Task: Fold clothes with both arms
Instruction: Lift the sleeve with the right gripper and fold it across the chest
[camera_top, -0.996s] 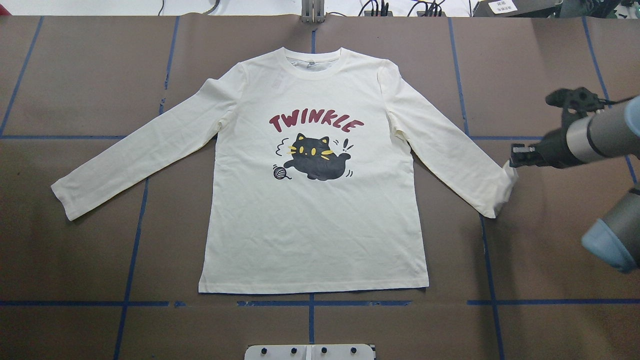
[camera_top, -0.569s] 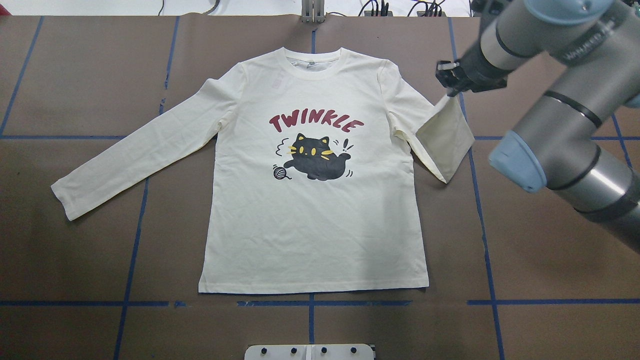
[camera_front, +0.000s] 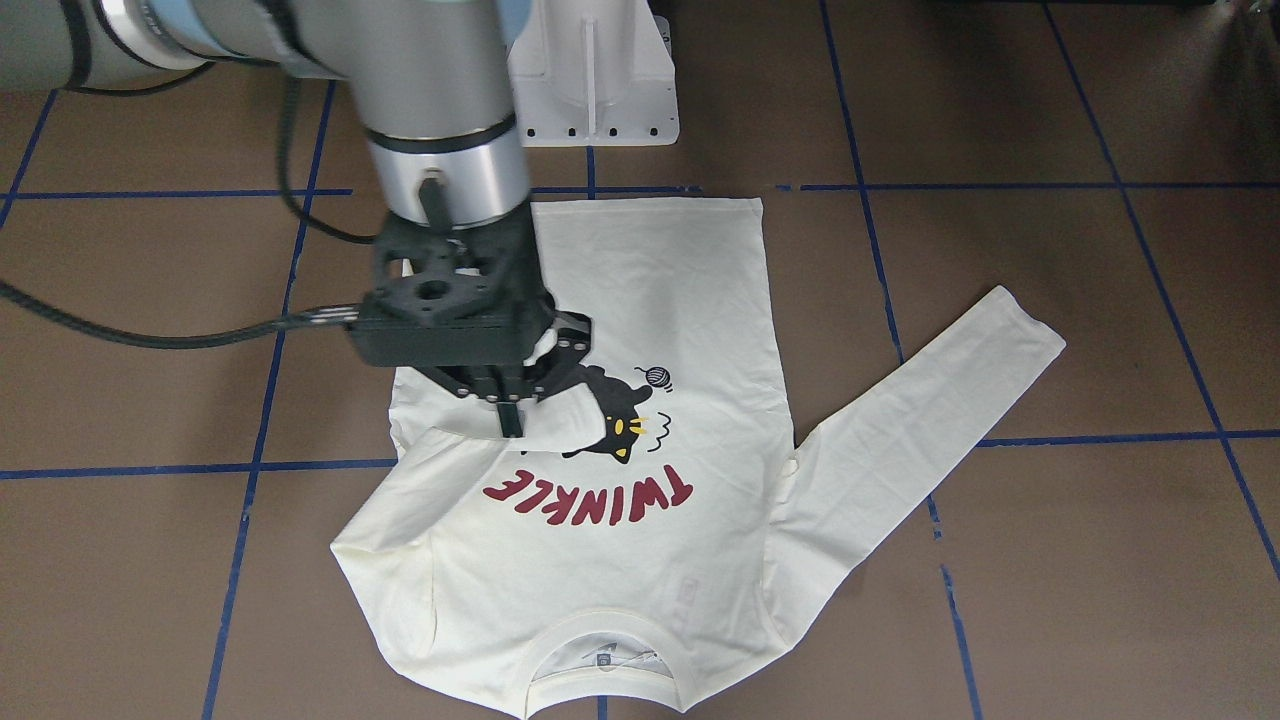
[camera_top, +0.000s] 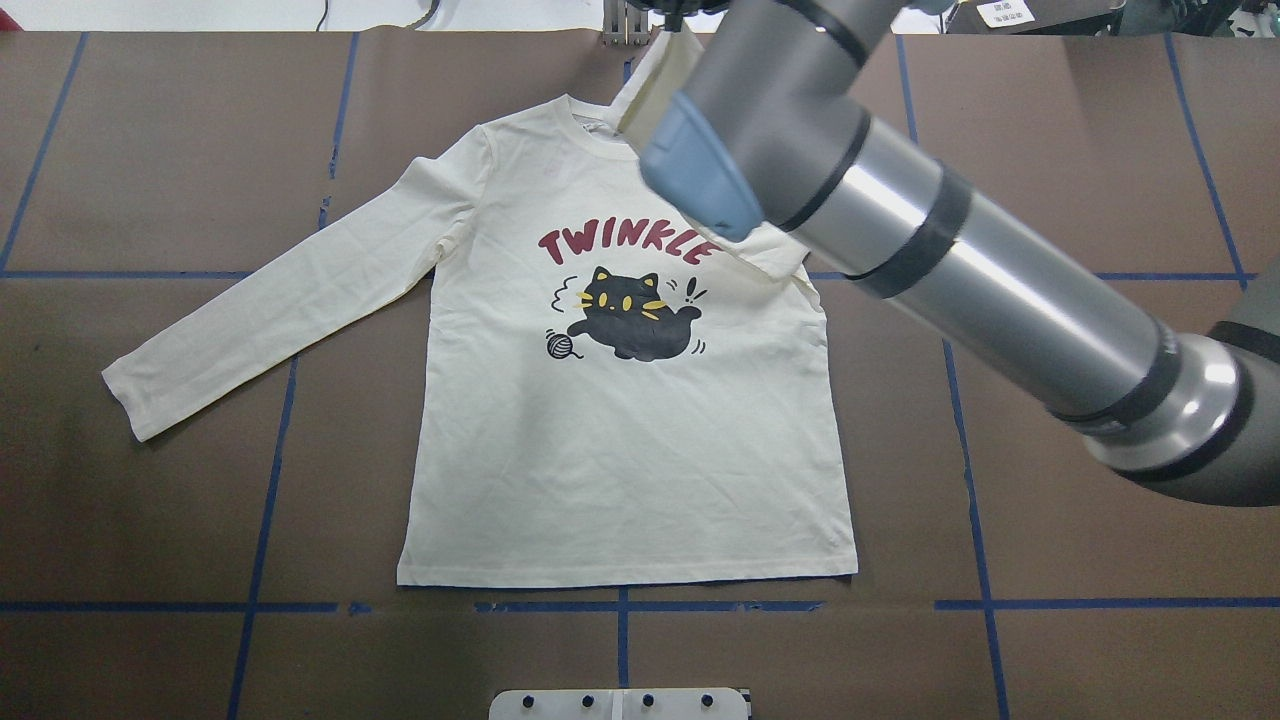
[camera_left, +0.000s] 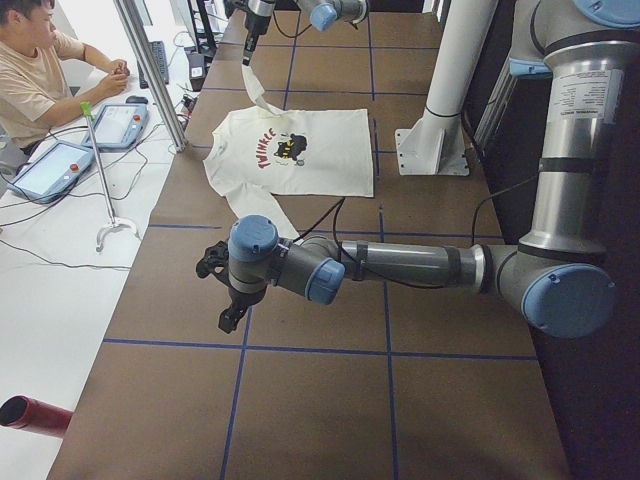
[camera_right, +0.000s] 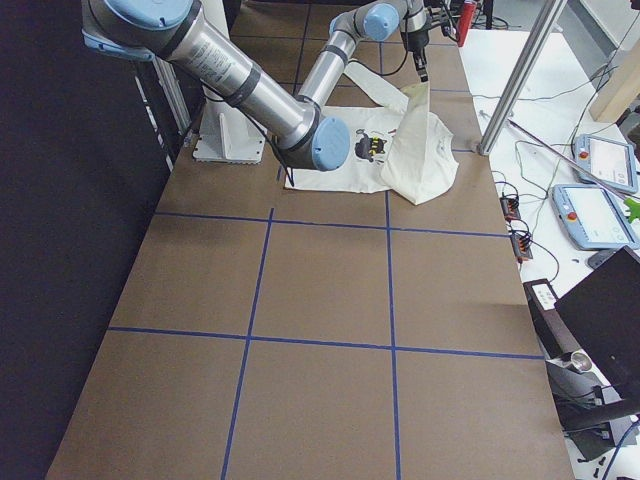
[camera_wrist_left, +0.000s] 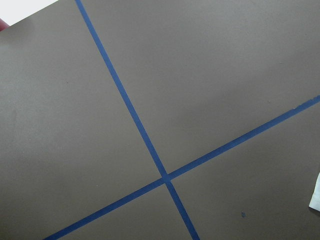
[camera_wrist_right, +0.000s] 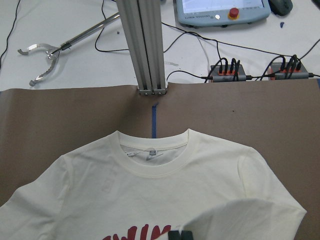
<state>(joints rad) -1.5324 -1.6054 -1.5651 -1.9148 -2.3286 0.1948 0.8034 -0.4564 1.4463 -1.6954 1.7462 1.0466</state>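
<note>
The right arm's black two-finger end effector is clamped on one sleeve cuff of the cream-white long-sleeved cotton shirt, holding it raised above the black cat print. The shirt lies flat, print up, mid-way across the brown worktop, with the other sleeve spread out sideways. The left arm's end effector hovers over bare worktop, well apart from the garment; whether it is open, I cannot tell. I judge the folding barely begun: the first sleeve is not yet laid down, and the second sleeve and the body folds are left to do.

Robotics lab: teach pendant beside a tape-gridded table (cable hubs too).
</note>
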